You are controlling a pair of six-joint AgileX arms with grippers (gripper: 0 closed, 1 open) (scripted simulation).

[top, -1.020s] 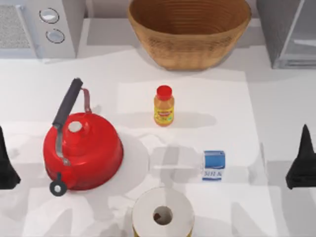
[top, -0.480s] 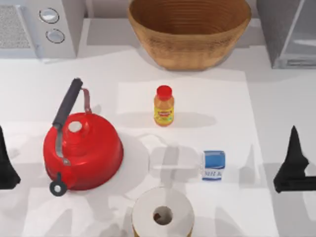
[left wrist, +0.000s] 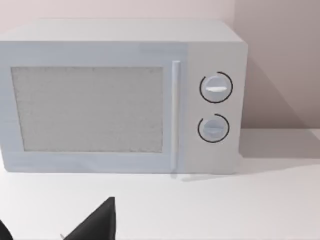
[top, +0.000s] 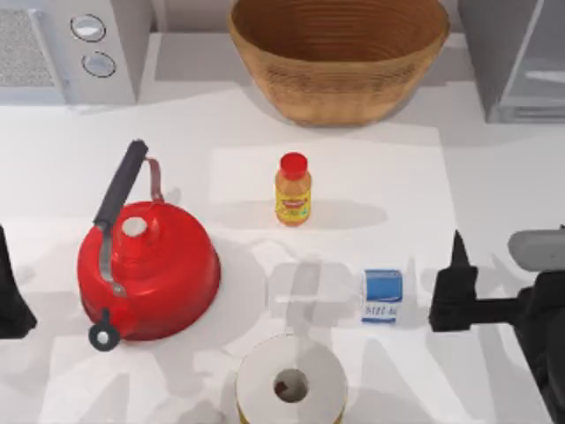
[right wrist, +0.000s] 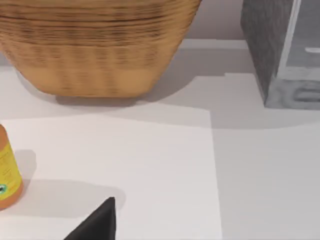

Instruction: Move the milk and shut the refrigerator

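The milk (top: 382,296), a small blue-and-white carton, stands upright on the white table right of centre. My right gripper (top: 455,291) hovers open just right of the carton, apart from it, with nothing between its fingers. One of its dark fingers (right wrist: 100,225) shows in the right wrist view. The refrigerator (top: 516,62) stands at the back right corner; its speckled grey side (right wrist: 265,45) and paler door panel also appear in the right wrist view. My left gripper (top: 9,296) is parked open at the table's left edge, its finger (left wrist: 97,225) facing the microwave.
An orange juice bottle (top: 293,189) stands behind and left of the milk. A wicker basket (top: 340,53) sits at the back centre, a red kettle (top: 146,265) at the left, a paper roll (top: 291,384) at the front, and a microwave (top: 75,44) at the back left.
My right gripper has moved left from the table's right edge to just beside the milk, and more of its arm has come into view. The left arm has not moved.
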